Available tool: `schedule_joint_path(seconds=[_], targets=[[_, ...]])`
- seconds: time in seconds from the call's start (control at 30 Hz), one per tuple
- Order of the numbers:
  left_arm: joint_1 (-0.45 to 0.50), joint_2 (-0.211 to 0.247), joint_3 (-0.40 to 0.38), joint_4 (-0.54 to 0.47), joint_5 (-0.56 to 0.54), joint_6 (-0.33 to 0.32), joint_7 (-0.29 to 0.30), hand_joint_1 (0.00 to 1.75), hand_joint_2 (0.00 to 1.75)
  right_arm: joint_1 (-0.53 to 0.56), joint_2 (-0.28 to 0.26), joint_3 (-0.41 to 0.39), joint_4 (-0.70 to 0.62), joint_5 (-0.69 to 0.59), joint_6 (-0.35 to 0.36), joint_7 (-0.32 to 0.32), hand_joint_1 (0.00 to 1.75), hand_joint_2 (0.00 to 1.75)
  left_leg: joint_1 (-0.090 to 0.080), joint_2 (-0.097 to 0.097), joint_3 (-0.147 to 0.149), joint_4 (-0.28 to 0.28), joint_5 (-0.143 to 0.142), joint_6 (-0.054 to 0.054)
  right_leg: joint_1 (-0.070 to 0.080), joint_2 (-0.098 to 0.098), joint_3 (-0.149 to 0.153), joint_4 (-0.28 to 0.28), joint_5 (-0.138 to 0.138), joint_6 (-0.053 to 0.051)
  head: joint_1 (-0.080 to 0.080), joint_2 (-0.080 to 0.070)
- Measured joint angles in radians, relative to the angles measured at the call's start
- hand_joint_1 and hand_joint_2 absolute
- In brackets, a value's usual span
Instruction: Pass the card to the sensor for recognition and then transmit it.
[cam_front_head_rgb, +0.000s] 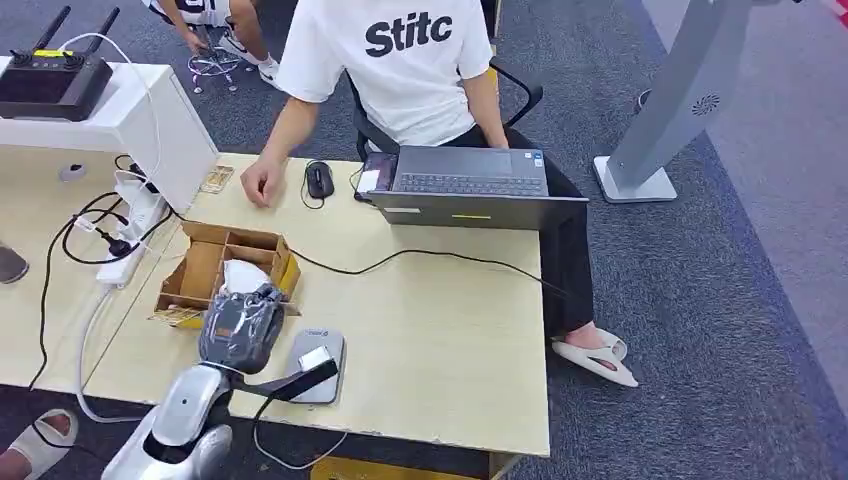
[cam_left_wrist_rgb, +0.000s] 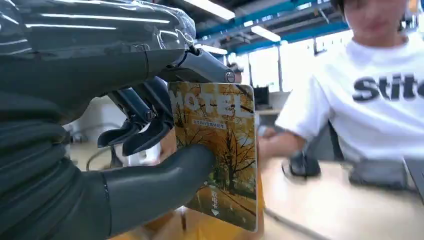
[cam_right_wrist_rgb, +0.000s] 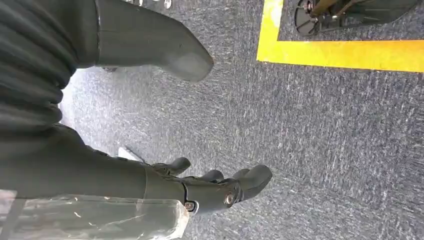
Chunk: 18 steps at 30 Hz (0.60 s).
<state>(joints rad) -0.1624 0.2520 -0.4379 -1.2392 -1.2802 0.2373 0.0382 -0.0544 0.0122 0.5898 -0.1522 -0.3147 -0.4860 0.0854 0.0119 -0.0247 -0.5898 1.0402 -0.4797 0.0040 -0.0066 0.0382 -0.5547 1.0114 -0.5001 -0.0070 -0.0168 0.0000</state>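
Note:
My left hand (cam_front_head_rgb: 241, 327) hovers over the table's front left, just in front of the cardboard box (cam_front_head_rgb: 205, 268). It pinches a yellow-orange hotel card (cam_left_wrist_rgb: 220, 150) printed with an autumn tree between the thumb and a finger, as the left wrist view shows; the hand (cam_left_wrist_rgb: 125, 125) holds the card upright. The grey sensor pad (cam_front_head_rgb: 318, 362) lies flat on the table right beside this hand, cable running off the front edge. My right hand (cam_right_wrist_rgb: 200, 187) hangs over grey carpet with its fingers apart and nothing in them.
A person in a white T-shirt (cam_front_head_rgb: 400, 60) sits across the table, one hand (cam_front_head_rgb: 262, 182) resting by a mouse (cam_front_head_rgb: 319, 179), behind an open laptop (cam_front_head_rgb: 470, 185). A power strip (cam_front_head_rgb: 128, 235) with cables lies left. A grey stand (cam_front_head_rgb: 680, 110) rises at right.

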Motion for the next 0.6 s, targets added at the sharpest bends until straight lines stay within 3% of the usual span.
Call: schedule_joint_path(seconds=[0.2,0.37,0.47,0.6], targets=[[-0.029,0.080,0.074,-0.148,0.006,-0.011,0.007,1.75,1.75,0.002,0.000,0.000,0.000,-0.006,0.000,-0.005,0.00,1.75,0.000,0.000,0.000,0.000,0.000,0.000,0.000,0.000,0.000,0.000,0.000,0.000,0.000,0.000],[-0.071,0.126,0.141,-0.216,-0.020,0.024,0.024,1.75,1.75,0.002,0.000,0.003,0.000,-0.002,-0.002,-0.005,0.00,1.75,0.000,0.000,0.000,0.000,0.000,0.000,0.000,0.000,0.000,0.000,0.000,0.000,0.000,0.000],[-0.097,0.161,0.180,-0.214,-0.066,0.077,0.023,1.75,1.75,0.002,0.000,0.015,0.000,0.007,-0.001,-0.010,0.00,1.75,0.000,0.000,0.000,0.000,0.000,0.000,0.000,0.000,0.000,0.000,0.000,0.000,0.000,0.000],[-0.144,0.193,0.245,-0.112,-0.087,0.184,-0.006,1.75,1.75,0.001,0.000,0.025,0.000,0.016,0.000,-0.021,0.00,1.75,0.000,0.000,0.000,0.000,0.001,0.000,0.000,0.000,0.000,0.000,0.000,0.000,0.000,0.000]])
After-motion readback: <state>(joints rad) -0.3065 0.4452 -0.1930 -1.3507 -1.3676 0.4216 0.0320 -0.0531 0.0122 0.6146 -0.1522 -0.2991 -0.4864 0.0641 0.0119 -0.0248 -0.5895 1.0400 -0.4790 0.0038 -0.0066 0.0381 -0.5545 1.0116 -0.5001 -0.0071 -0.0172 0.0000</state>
